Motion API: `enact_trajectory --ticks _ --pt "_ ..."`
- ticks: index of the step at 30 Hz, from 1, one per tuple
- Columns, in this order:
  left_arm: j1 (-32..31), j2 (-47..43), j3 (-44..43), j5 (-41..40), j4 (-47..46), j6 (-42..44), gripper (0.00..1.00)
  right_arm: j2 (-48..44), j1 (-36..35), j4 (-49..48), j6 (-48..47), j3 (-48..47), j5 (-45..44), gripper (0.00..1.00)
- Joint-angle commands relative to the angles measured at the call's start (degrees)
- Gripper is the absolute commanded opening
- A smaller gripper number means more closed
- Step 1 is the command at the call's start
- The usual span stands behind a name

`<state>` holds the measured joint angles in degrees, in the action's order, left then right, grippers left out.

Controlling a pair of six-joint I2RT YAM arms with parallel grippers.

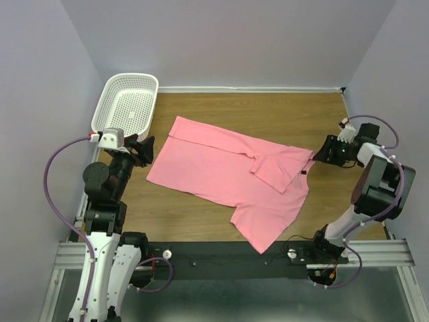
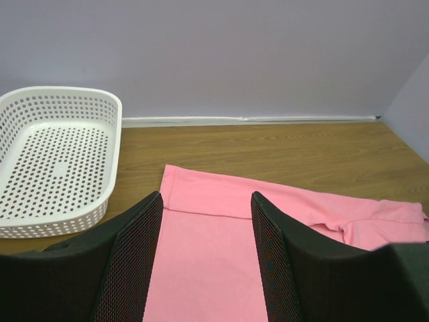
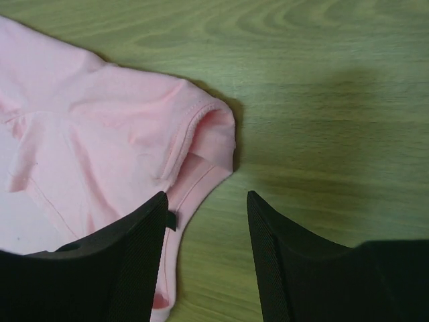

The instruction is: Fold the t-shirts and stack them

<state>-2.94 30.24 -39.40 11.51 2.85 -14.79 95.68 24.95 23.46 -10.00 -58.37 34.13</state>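
Top external view shows the plain pink short-sleeved t-shirt (image 1: 228,178) lying mostly flat and slantwise across the middle of the wooden worktop (image 1: 268,111). One sleeve points toward the near edge, and a flap of cloth at the right end is turned in over the body. The white perforated plastic basket (image 1: 127,100) sits at the far left corner, just beside the shirt's left edge and holding nothing. The left fingers (image 2: 134,261) are spread high above the table, short of that straight, stitched left edge, gripping nothing; pink cloth shows through the gap between them. The right fingers (image 3: 127,248) are also spread, low over the rounded stitched corner at the shirt's right end, one over cloth and one over bare wood, pinching nothing. Folding looks to be at an early stage, with only one small fold-in made. The next move probably calls for each arm to pinch an edge of the shirt and carry it across the body. The thin cloth will need a low, clean pinch to avoid dragging or bunching.
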Motion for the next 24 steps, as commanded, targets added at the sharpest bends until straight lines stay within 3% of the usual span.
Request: enact_trajectory --ticks 1,6,15,18,24 --pt "0.4 -0.6 0.2 0.4 0.1 0.6 0.64 5.0 0.4 1.1 0.0 -1.4 6.7 0.58" --pt "0.4 -0.6 0.2 0.3 0.1 0.6 0.64 10.7 0.5 1.1 1.6 -4.3 10.5 0.68" --pt "0.4 0.5 0.2 0.3 0.0 0.5 0.64 18.9 0.4 1.0 1.9 -9.1 9.8 0.65" --pt "0.5 0.6 0.2 0.2 0.1 0.5 0.64 19.9 0.4 1.0 1.4 -9.2 8.8 0.58" --pt "0.5 1.0 0.3 0.1 0.1 0.5 0.64 18.6 0.5 0.9 -0.5 -7.1 6.8 0.22"
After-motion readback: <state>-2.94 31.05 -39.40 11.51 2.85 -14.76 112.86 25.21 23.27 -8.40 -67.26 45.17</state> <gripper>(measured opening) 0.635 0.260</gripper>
